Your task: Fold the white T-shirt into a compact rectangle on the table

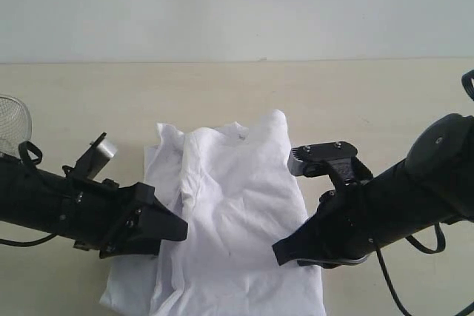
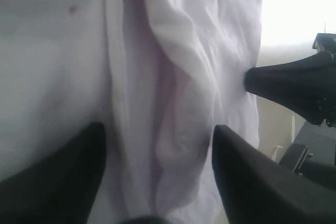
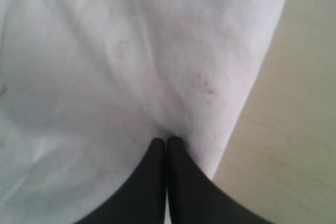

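Observation:
The white T-shirt [image 1: 237, 190] lies rumpled and partly folded lengthwise on the table [image 1: 355, 101], plain side up, its collar toward the far side. My left gripper [image 1: 181, 231] is at the shirt's left side and is open. In the left wrist view its fingers [image 2: 79, 171] straddle a long ridge of the shirt [image 2: 173, 51] without closing on it. My right gripper [image 1: 278, 251] is at the shirt's right edge. In the right wrist view it [image 3: 167, 140] is shut, and the cloth [image 3: 131, 51] puckers at its tips.
A round wire-mesh basket [image 1: 11, 123] stands at the far left edge. Bare tabletop [image 3: 299, 129] borders the shirt on the right. The right gripper's black tip [image 2: 252, 80] shows across the cloth in the left wrist view. A pale wall rises behind the table.

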Controlling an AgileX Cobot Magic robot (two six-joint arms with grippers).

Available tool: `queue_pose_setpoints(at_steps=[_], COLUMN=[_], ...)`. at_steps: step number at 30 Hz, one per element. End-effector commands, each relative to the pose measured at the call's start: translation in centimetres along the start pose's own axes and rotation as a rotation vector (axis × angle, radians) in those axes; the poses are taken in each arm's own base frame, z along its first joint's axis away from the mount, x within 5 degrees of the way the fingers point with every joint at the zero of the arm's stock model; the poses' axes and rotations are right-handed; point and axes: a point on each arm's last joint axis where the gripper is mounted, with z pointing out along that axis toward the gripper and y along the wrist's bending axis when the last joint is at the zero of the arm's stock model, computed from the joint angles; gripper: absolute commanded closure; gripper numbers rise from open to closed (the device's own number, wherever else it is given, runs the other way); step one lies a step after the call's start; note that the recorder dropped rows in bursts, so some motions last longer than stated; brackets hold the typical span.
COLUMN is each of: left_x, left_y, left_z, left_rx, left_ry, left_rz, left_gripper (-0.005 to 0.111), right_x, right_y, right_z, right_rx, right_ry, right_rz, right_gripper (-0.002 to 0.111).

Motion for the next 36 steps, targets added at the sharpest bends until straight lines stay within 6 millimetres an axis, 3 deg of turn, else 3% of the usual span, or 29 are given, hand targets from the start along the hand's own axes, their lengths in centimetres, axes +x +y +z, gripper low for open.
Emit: queue_pose_setpoints(at_steps=[1,14,25,36], left_x=[-0.1,-0.1,-0.7,-1.5], left_y=[-0.2,-0.6,-0.2,-1.4], left_z=[0.5,0.6,0.6,1.3], left_rx=[0.078,0.141,0.097,0.11], left_ry=[-0.003,-0.002,-0.054,-0.047], left_rz=[-0.025,-0.04,-0.059,-0.014], left_gripper=[0.05,0.05,0.05,0.05], right_x=[0.0,0.0,0.0,0.0], right_y=[-0.1,-0.1,-0.1,-0.2], right_z=[-0.1,-0.1,-0.1,-0.1], right_rx=[0.014,0.016,0.016,0.022], right_ry=[-0.01,-0.011,-0.011,-0.016], right_rz=[-0.012,-0.012,-0.012,-0.012], right_gripper=[0.108,0.108,0.108,0.108])
